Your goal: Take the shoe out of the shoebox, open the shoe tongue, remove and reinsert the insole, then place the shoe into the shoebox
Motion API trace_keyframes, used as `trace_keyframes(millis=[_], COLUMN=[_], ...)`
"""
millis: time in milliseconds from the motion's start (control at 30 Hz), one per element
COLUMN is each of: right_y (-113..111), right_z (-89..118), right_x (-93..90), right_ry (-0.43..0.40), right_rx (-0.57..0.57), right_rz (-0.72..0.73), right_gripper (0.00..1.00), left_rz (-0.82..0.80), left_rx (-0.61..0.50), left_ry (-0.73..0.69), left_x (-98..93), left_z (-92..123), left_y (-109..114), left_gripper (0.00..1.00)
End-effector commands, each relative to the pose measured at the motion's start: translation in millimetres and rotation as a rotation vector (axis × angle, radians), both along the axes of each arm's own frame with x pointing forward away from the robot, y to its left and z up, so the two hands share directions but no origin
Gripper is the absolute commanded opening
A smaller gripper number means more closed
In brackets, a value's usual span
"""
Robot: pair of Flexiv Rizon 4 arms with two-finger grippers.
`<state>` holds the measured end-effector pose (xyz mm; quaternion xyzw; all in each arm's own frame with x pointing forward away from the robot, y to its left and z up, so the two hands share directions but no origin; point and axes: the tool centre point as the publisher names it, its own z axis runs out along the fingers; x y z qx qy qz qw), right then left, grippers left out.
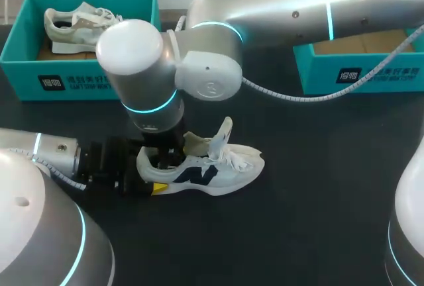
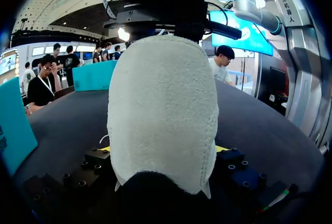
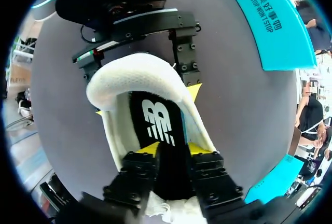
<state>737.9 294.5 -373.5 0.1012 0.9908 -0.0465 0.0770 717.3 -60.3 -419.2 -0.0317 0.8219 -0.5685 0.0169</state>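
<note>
1. Right gripper [image 3: 172, 150]: we find its two yellow-tipped fingers drawn close together inside the heel opening of the shoe [image 1: 218, 170], pinching the black insole [image 3: 155, 123] between them. The insole lies along the inside of the shoe and runs from the heel cup in under the fingers.

2. Left gripper [image 2: 163, 150]: we find it clamped on the shoe's heel from outside, with one yellow tip against each side of the white, fuzzy heel. In the right wrist view these fingers flank the heel rim ahead of the right gripper.

3. Shoe: it rests on its sole on the dark table [image 1: 311, 206], outside any box, with the heel toward the left arm. The tongue [image 1: 224, 132] stands up from the opening. The white laces [image 1: 237, 159] lie loose over the forefoot.

4. Arms: the left arm enters low from the left. The right arm enters from the upper right, crosses past the middle and meets the shoe from above.

5. Surroundings: a teal shoebox [image 1: 93, 77] sits at the table's far left, well apart from the shoe, with a second shoe [image 1: 76, 24] inside. A second teal box [image 1: 361, 74] sits at the far right.
</note>
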Motion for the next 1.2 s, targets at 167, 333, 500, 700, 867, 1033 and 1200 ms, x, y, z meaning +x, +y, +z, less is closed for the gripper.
trace_keyframes(millis=[167, 333, 500, 700, 867, 1033, 1200], right_y=[-0.4, 4.8, 8.4, 11.0, 8.8, -2.8, -14.4], right_z=[-14.2, -30.6, -43.4, -48.8, -43.8, -24.4, -2.2], right_x=[9.3, 7.6, -1.6, -16.8, -26.3, -28.9, -27.4], right_ry=[0.013, 0.047, 0.084, 0.117, 0.13, 0.108, 0.093], right_rx=[0.024, 0.041, 0.049, 0.045, 0.036, 0.022, 0.023], right_rz=[-0.002, 0.0, -0.015, -0.043, -0.067, -0.112, -0.124], right_gripper=[0.47, 0.46, 0.44, 0.0, 0.0, 0.0, 0.0], left_rz=[0.001, 0.001, 0.001, 0.001, 0.001, 0.001, 0.001], left_rx=[-0.001, -0.001, -0.001, -0.001, -0.001, -0.001, -0.001], left_ry=[0.0, 0.0, 0.0, 0.0, 0.0, 0.0, 0.0], left_x=[-0.2, -0.2, -0.2, -0.2, -0.2, -0.2, -0.2], left_z=[-4.0, -4.0, -4.0, -4.0, -4.0, -4.0, -4.0], left_y=[-1.9, -1.9, -1.9, -1.9, -1.9, -1.9, -1.9], left_gripper=[0.0, 0.0, 0.0, 0.0, 0.0, 0.0, 0.0])
